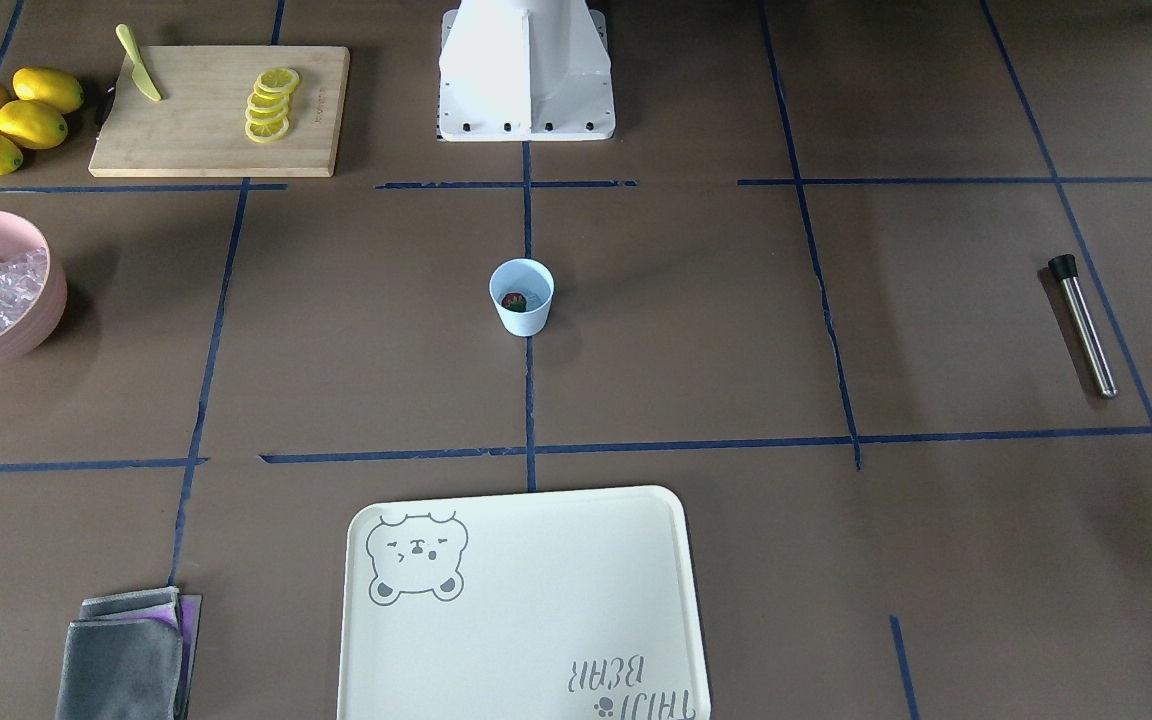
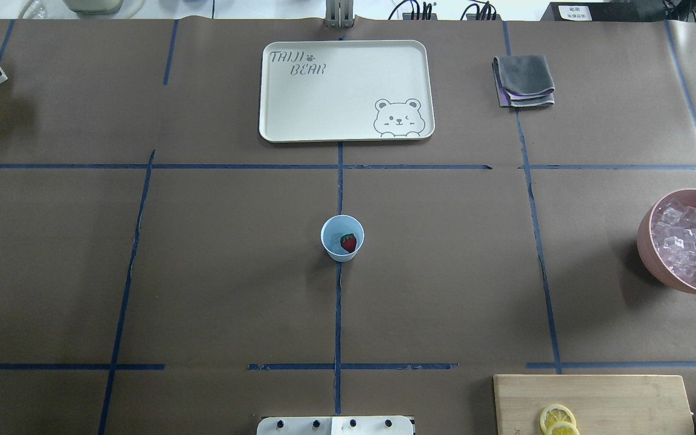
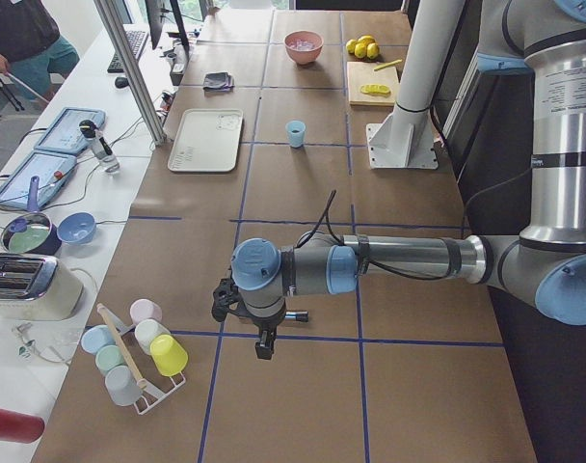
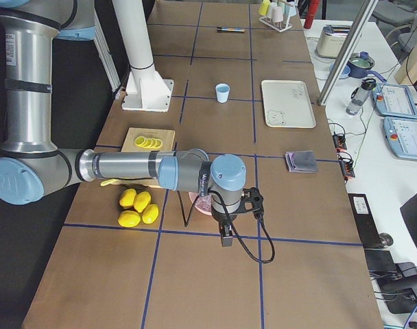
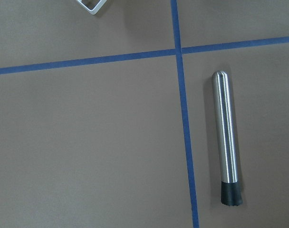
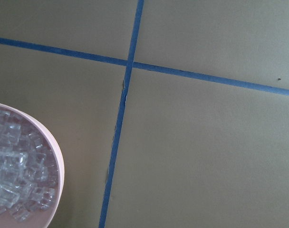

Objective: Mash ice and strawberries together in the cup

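The light-blue cup stands upright at the table's middle, also visible from the front. One red strawberry lies inside it. The ice fills a pink bowl at the table's right edge; the right wrist view shows ice at its lower left. My left gripper hangs over the left end of the table, above a steel muddler. Beside the pink bowl, my right gripper points down. Whether either gripper is open or shut, I cannot tell.
A cream bear tray and a folded grey cloth lie on the far side. A cutting board holds lemon slices and a knife, with whole lemons beside it. A rack of cups stands near the left gripper.
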`<state>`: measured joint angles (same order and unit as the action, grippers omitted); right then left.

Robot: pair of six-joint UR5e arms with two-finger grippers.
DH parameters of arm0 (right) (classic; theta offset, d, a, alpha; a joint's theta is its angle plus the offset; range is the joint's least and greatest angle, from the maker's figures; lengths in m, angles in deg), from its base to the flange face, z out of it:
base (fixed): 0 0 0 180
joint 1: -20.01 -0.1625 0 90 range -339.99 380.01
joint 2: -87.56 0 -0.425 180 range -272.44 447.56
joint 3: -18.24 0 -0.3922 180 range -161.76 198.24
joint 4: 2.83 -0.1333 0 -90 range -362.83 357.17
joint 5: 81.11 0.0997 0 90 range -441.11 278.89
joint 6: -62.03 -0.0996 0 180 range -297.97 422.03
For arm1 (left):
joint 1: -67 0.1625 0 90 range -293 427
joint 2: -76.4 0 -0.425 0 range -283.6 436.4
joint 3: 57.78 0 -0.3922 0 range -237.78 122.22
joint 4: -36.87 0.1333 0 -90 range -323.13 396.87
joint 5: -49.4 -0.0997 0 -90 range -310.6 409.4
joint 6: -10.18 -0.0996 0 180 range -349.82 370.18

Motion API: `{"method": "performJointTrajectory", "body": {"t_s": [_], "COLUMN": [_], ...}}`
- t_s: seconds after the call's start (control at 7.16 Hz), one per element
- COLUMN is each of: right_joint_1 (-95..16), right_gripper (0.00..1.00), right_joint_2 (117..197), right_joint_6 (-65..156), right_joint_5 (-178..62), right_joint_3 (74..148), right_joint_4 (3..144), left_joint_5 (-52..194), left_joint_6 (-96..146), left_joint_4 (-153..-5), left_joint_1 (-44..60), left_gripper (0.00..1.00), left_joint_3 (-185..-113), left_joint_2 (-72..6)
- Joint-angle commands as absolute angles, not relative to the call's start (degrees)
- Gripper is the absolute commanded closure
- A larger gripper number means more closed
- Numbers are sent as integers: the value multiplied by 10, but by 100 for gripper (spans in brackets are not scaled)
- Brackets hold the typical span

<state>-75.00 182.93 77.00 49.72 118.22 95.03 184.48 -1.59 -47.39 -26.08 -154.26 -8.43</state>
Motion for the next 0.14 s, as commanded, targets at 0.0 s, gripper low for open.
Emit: {"method": "performJointTrajectory", "body": {"t_s": [0.0], "right_joint_1": [-750], "right_gripper": [0], "right_joint_2": [1829], "right_joint_6": [767], "right_joint_5": [498], "right_joint_3": [1183], "right_joint_4": [950], "left_joint_5": [1846], "left_joint_6": [-16], "left_joint_4": [-473], "left_joint_1": [-261], "left_gripper": [0], "left_joint_3": [-1544], "left_joint_2": [-84]}}
